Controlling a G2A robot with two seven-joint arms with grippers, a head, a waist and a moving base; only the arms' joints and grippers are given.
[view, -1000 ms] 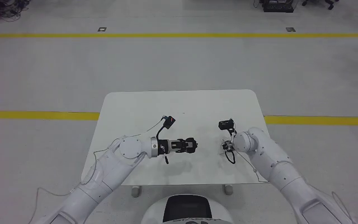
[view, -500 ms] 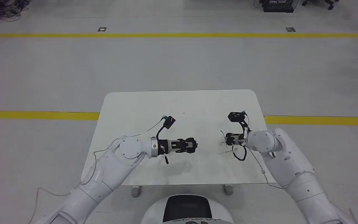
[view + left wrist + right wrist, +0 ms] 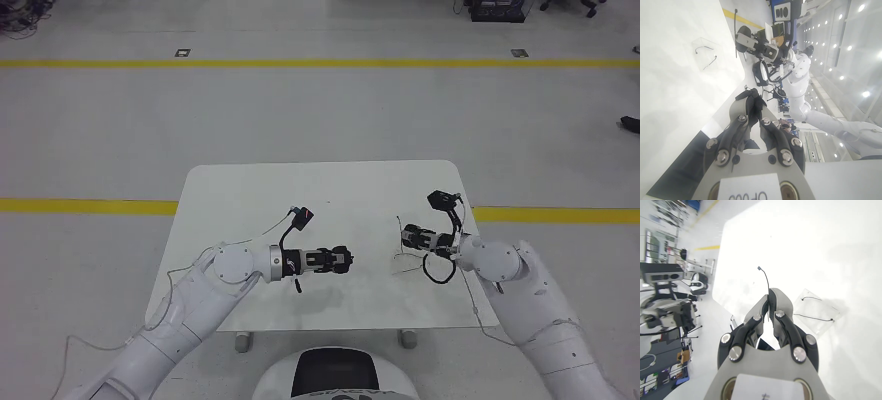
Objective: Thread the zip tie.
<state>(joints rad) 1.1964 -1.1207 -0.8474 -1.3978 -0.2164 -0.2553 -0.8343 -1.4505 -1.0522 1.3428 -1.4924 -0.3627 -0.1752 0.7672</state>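
Note:
My right gripper [image 3: 769, 296] is shut on a thin black zip tie [image 3: 766, 278]. The strap rises from between the pads and its small square head [image 3: 759, 268] is free above the white table [image 3: 300, 190]. In the left wrist view that same zip tie [image 3: 735, 28] stands as a straight strand in the right gripper [image 3: 737, 40]. From above, the right gripper [image 3: 403, 238] hangs over the table's right part. The left gripper [image 3: 349, 259] faces it a short way off, fingers shut [image 3: 753, 95]. I cannot make out anything between its pads.
A clear plastic tray [image 3: 815, 311] with a few loose black zip ties lies on the table beside the right gripper, also seen as the clear tray [image 3: 704, 55] ahead of the left gripper. The table's near right corner lies closer to the right gripper than to the left.
The right arm has swung outward toward the table's right edge and turned its wrist, carrying the zip tie slightly away from the left gripper. The left arm has kept still.

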